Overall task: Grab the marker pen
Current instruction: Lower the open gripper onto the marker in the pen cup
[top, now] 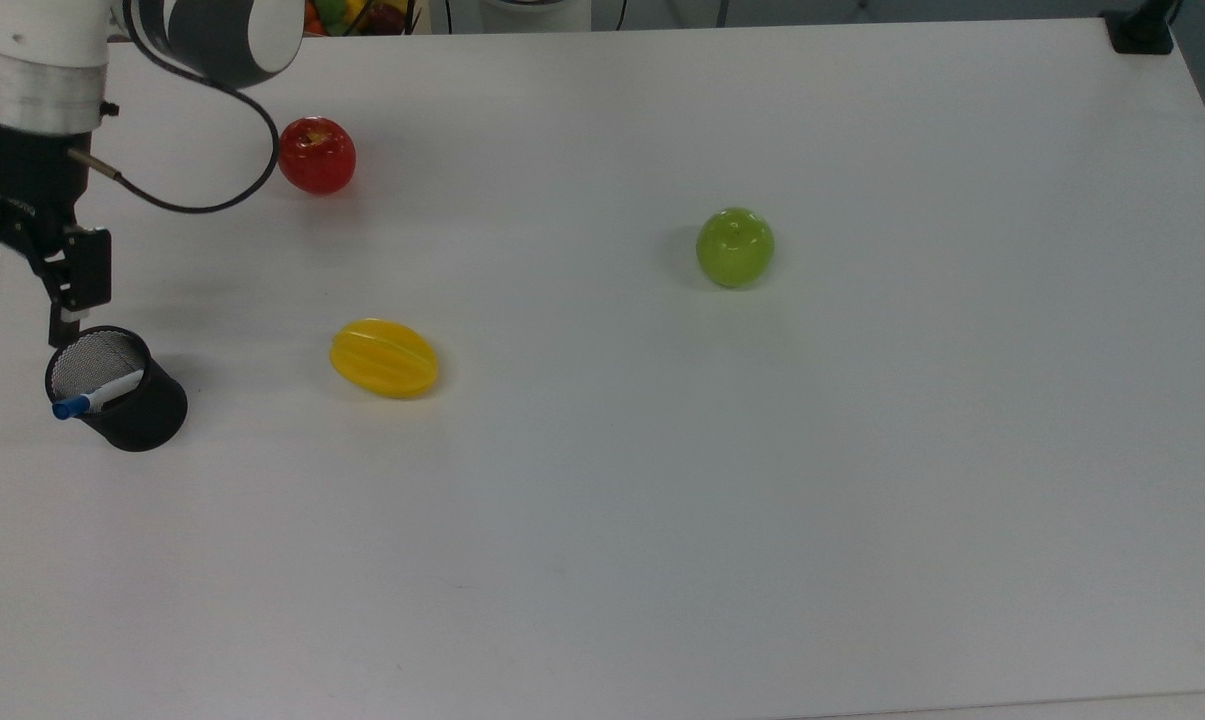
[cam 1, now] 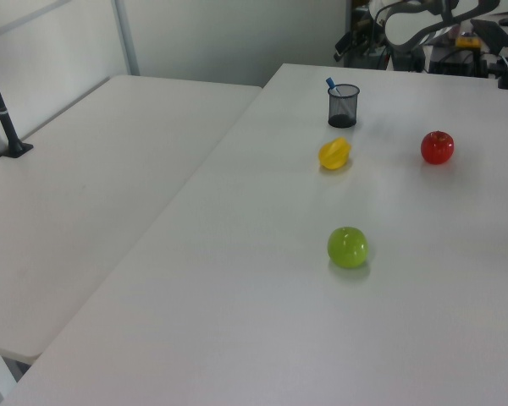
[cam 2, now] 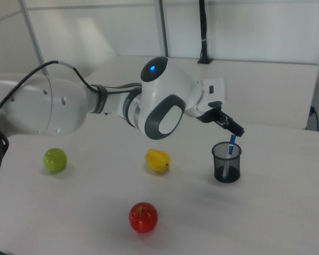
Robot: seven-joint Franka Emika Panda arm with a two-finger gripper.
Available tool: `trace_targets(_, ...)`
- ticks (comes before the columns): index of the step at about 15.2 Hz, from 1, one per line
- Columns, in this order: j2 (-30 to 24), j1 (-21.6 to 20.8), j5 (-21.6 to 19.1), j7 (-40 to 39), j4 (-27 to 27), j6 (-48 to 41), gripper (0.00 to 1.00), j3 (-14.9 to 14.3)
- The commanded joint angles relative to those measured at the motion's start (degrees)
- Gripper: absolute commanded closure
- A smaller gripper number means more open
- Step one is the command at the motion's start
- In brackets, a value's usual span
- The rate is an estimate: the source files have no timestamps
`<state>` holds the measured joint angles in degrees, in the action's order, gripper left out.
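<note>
The marker pen (top: 100, 393), white with a blue cap, leans inside a black mesh cup (top: 148, 420) near the top view's left edge. In the right view the marker pen (cam 2: 231, 146) sticks up out of the cup (cam 2: 226, 166), blue end on top. My gripper (top: 20, 312) hangs open just above and behind the cup's rim, a little toward the top view's left, with nothing between its fingers. The right view has the gripper (cam 2: 232, 127) directly over the pen's top end, a small gap apart.
A yellow star fruit (top: 384, 357) lies to the top view's right of the cup. A red apple (top: 316, 155) sits farther back and a green apple (top: 735, 247) near the middle. The arm's cable loops beside the red apple. The white table (top: 762, 500) is bare to the top view's right of the green apple.
</note>
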<state>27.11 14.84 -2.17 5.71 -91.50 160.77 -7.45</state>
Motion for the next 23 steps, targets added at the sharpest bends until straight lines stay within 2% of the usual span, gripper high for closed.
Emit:
trace_targets(1, 4.96, 0.89, -0.12, -1.31, 5.80, 1.39, 0.00, 0.24)
trace_targets(4, 6.64, 1.42, -0.03, -2.36, 6.77, 2.00, 0.00, 0.24)
trace_targets(14, 9.10, 0.81, 0.67, -6.50, 6.77, 2.62, 0.19, 0.42)
trace_targets(17, 9.54, 0.72, 0.76, -6.59, 6.86, 2.71, 0.32, 0.59)
trace_targets(23, 9.72, -0.33, 0.85, -7.55, 6.86, 2.71, 0.33, 0.59)
